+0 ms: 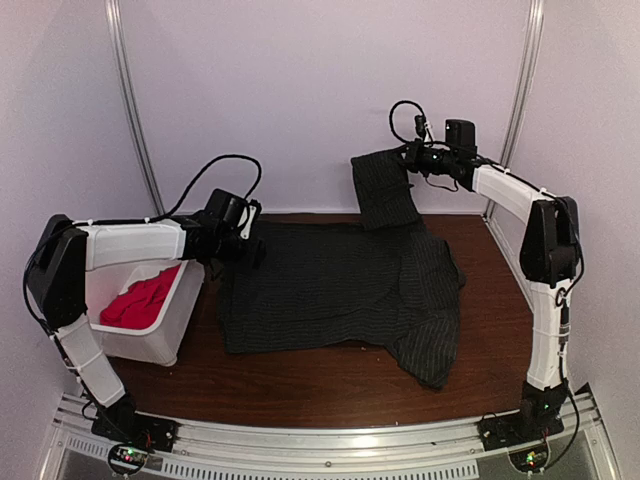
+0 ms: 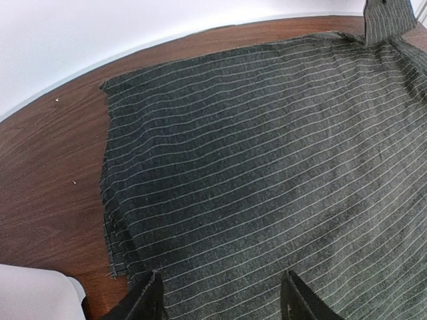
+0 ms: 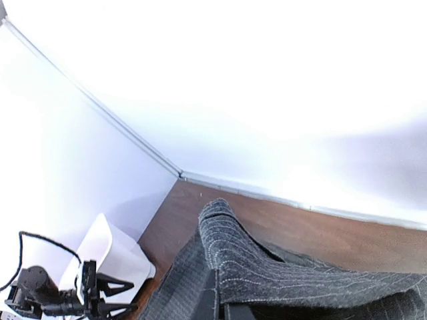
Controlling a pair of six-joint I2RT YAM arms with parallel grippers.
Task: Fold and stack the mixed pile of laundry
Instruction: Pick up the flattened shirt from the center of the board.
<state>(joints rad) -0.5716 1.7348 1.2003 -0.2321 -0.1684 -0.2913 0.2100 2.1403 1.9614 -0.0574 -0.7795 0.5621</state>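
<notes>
The dark charcoal pinstriped shirt (image 1: 340, 290) lies spread flat on the brown table. My right gripper (image 1: 412, 160) is shut on one sleeve of it (image 1: 385, 190) and holds that sleeve lifted near the back wall; the sleeve drapes over the fingers in the right wrist view (image 3: 267, 273). My left gripper (image 1: 252, 245) is open and empty, hovering over the shirt's left edge; its fingertips (image 2: 150, 293) frame the striped cloth (image 2: 267, 167). The red T-shirt (image 1: 140, 298) lies crumpled in the white bin (image 1: 165, 340).
The white slotted bin stands at the left of the table, close to the left arm; it also shows in the right wrist view (image 3: 113, 260). Bare brown table (image 1: 330, 385) lies in front of the shirt. White walls enclose the back and sides.
</notes>
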